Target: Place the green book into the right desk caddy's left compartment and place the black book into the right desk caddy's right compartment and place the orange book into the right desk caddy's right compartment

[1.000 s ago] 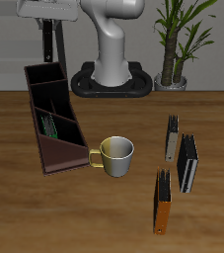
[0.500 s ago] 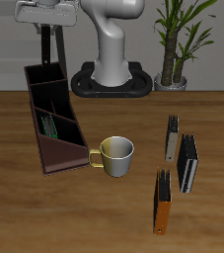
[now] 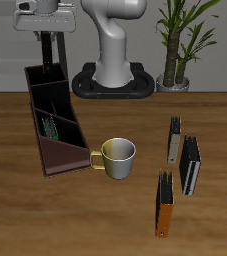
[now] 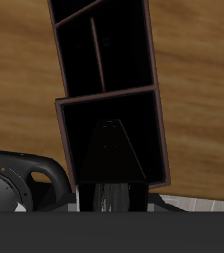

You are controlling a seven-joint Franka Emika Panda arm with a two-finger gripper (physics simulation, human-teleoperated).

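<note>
Black book (image 3: 49, 48) is held upright, clamped in the gripper (image 3: 48, 33), hanging right over the far end section of the right desk caddy (image 3: 53, 120). So the black-book step looks underway; next it needs lowering straight down into that compartment, then letting go. Green book (image 3: 50, 126) is already slotted in.

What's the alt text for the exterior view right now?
The gripper holds the black book upright above the far end of the right desk caddy, a long maroon tray with the green book already inside. A yellow mug sits beside it; the orange book, a tan-grey book and a slim black book lie across the wooden table.
</note>
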